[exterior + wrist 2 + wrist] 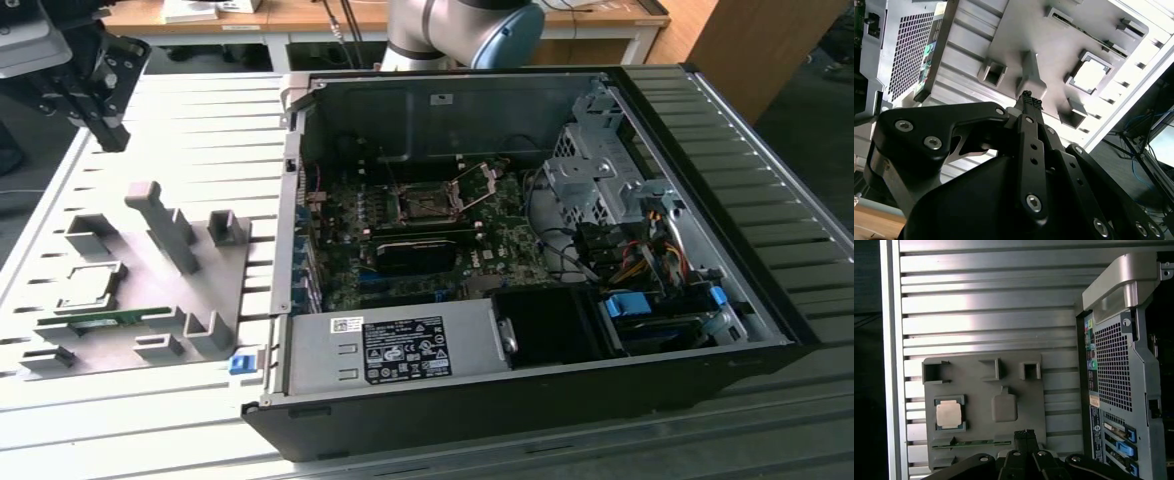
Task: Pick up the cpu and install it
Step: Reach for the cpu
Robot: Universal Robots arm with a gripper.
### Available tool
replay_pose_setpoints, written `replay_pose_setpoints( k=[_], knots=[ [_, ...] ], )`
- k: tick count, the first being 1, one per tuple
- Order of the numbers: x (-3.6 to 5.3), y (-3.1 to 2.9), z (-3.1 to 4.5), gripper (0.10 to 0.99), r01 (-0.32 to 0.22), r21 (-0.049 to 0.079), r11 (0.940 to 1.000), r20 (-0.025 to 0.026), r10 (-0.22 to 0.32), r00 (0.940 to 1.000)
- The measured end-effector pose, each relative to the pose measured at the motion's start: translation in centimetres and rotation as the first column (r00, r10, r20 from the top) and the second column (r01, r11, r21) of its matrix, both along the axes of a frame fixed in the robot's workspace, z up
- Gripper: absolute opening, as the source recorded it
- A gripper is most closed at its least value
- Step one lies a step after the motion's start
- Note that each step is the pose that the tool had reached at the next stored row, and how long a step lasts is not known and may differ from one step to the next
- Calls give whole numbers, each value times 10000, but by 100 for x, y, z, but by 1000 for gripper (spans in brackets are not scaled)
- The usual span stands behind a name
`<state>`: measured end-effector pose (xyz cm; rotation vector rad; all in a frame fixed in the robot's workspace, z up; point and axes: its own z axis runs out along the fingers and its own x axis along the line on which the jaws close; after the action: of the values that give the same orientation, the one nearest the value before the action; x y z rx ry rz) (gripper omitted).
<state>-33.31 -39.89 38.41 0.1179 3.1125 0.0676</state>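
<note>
Gripper (1025, 433) hangs above the grey fixture plate (1034, 400), fingers pinched together, empty. The cpu (949, 415) lies flat in its square pocket by the plate's edge, beside the memory stick (974, 443), seemingly framed so it can't slide.

No text can be read anywhere. In the exterior view, a white rectangular printed label (407, 352) lies on the grey metal power supply box (314, 340) inside the open black computer case (534, 400), well apart from the end effector (112, 138). Its print is too fine to make out. In the first wrist view, a small pale sticker (1094, 400) sits on the case's perforated rear panel (1111, 365), off to one side of the end effector, and its marks are just as illegible.
</note>
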Motion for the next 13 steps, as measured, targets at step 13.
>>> replay_pose_setpoints(
  k=[13],
  knots=[
    [-130, 0, -10, 106, 1, 0, 10000, 0, -1, 10000]
  ],
)
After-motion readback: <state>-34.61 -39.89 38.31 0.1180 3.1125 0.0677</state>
